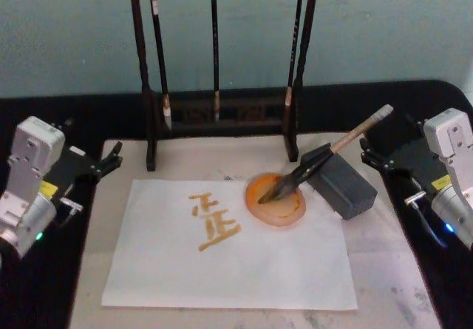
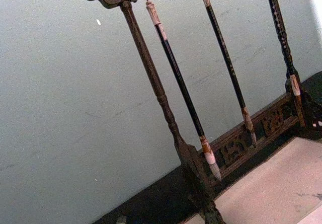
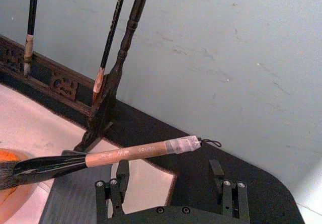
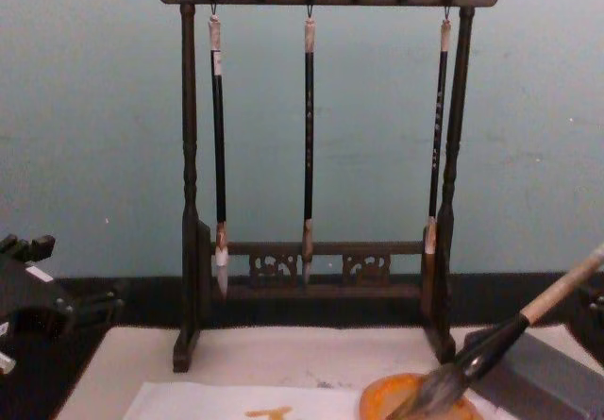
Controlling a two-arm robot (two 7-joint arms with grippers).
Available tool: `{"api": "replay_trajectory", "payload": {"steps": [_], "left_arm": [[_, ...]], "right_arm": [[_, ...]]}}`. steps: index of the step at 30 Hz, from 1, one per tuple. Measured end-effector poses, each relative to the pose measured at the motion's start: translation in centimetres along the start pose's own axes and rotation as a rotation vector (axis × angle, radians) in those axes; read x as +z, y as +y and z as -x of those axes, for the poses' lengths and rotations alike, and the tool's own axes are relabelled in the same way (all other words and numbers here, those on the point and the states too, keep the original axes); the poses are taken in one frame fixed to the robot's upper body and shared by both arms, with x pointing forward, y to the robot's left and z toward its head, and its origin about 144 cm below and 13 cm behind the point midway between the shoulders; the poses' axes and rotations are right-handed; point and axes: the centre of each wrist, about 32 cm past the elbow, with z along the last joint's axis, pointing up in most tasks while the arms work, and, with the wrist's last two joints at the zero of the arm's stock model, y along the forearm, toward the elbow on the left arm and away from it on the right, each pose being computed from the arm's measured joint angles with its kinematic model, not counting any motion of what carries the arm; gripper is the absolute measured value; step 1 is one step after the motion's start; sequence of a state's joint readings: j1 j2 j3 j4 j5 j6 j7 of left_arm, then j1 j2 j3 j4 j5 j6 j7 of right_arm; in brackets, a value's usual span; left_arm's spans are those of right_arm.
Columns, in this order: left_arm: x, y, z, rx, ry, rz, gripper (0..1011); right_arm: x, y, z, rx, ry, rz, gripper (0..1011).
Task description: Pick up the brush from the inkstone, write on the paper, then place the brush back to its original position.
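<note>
The large calligraphy brush, with its fat dark bristle head, black lower shaft and pale tan upper handle, lies at a slant. Its bristles rest in the shallow round orange inkstone and its shaft is propped on a dark grey rectangular block just beside the dish. The inkstone sits on the far right part of the white paper sheet, which already bears orange strokes and lies on a cream mat.

The right gripper hovers near the handle's corded end without touching it, and its wrist view shows it spread wide with nothing between the fingers. The left gripper is parked at the mat's left edge, and it is spread wide.

The brush looks light, with a stiff, smooth, round shaft that could roll or twist in a loose pinch. The wet head is soft and would likely drip or smear. The best hold seems to be the tan handle, where it rises free beyond the block.
</note>
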State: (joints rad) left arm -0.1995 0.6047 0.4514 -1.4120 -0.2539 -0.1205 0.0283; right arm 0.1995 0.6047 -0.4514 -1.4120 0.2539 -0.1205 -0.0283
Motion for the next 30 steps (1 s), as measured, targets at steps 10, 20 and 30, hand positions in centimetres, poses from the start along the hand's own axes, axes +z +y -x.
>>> {"api": "replay_trajectory", "payload": {"steps": [10,20,30], "left_arm": [[0.00,0.00,0.00,0.000,0.000,0.000,1010],[0.00,0.00,0.00,0.000,0.000,0.000,1009],[0.00,0.00,0.00,0.000,0.000,0.000,1010]], "right_arm": [[0.00,0.00,0.00,0.000,0.000,0.000,1000],[0.00,0.00,0.00,0.000,0.000,0.000,1000],[0.00,0.00,0.00,0.000,0.000,0.000,1000]]}}
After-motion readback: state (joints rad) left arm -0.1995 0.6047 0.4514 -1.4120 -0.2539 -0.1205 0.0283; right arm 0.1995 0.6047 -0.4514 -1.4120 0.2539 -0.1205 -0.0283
